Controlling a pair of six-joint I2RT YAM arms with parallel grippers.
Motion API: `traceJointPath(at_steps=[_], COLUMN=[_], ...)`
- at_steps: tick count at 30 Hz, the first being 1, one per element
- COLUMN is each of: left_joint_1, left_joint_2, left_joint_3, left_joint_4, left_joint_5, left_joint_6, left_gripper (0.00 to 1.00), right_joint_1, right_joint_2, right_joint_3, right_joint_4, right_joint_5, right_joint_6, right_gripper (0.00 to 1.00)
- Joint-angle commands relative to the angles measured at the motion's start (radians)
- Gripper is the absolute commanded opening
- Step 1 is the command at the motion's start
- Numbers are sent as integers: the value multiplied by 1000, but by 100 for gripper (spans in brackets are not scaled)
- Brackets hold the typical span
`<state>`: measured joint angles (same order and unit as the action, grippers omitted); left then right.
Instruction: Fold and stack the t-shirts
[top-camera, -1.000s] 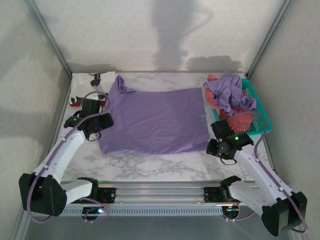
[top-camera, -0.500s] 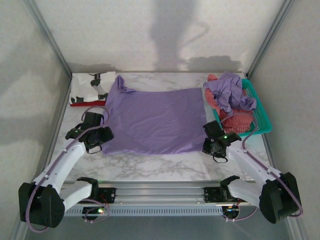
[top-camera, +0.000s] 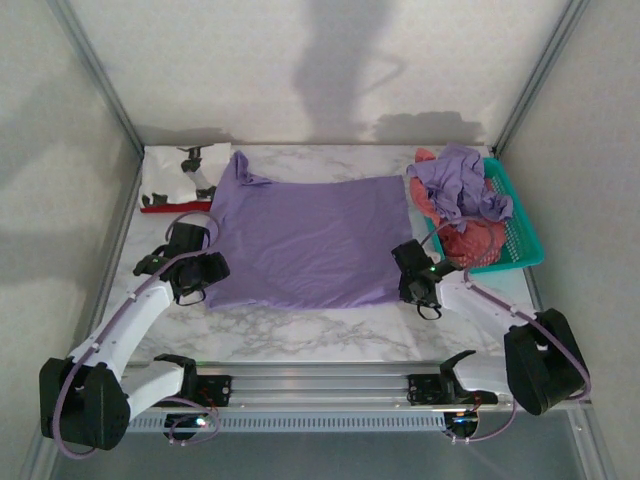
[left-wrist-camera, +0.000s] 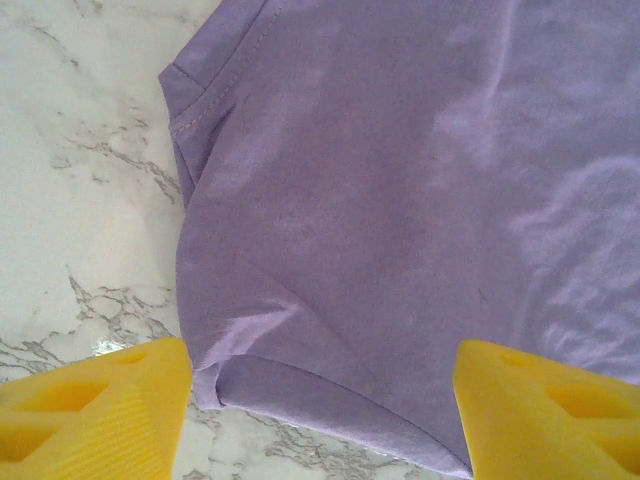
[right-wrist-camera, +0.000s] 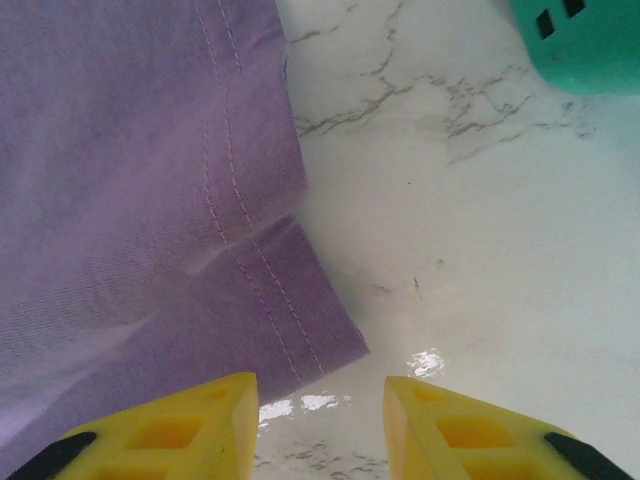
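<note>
Up on the top camera, the lavender t-shirt (top-camera: 305, 240) lies spread flat in the middle of the tabletop (top-camera: 300, 335). Both arms have closed in on its near edge over the last second. My left tool (top-camera: 205, 272) has dropped back from the sleeve side to the near left corner, and my right tool (top-camera: 412, 283) has swung in from the basket side to the near right corner. I read that as lining up for the first fold, with nothing pinched yet. At the far left sits a folded stack (top-camera: 175, 185), white over red. On the right, the teal basket (top-camera: 525, 245) holds the crumpled shirts (top-camera: 460, 190) waiting their turn, close beside my right arm. From the left wrist, the fingers (left-wrist-camera: 95, 410) stand wide apart and empty, with the hem corner lying between them. From the right wrist, the fingers (right-wrist-camera: 160, 435) are only partly spread, narrower than a moment ago, and grip nothing. The stitched corner lies just ahead of one finger, bare marble ahead of the other.
</note>
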<state>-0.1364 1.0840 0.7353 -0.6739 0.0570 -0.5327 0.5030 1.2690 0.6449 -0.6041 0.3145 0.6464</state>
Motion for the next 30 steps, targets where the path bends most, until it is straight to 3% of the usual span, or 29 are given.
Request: traceJointPath(at_steps=[1, 16, 23, 30], left_joint_1=[-11, -11, -7, -7], left_joint_2=[-7, 61, 66, 70], left_joint_3=[-14, -7, 22, 57], left_joint_4=[6, 18, -20, -65], left_joint_5=[5, 7, -17, -24], left_joint_6=[-18, 15, 37, 42], left_gripper=[69, 69, 69, 69], right_joint_1=[8, 10, 16, 17], right_joint_2=[19, 166, 120, 39], right_joint_3=[9, 36, 66, 81], right_joint_4=[1, 25, -22, -91], right_joint_5=[24, 0, 27, 41], right_joint_6=[27, 142, 90, 64], right_gripper=[38, 30, 1, 0])
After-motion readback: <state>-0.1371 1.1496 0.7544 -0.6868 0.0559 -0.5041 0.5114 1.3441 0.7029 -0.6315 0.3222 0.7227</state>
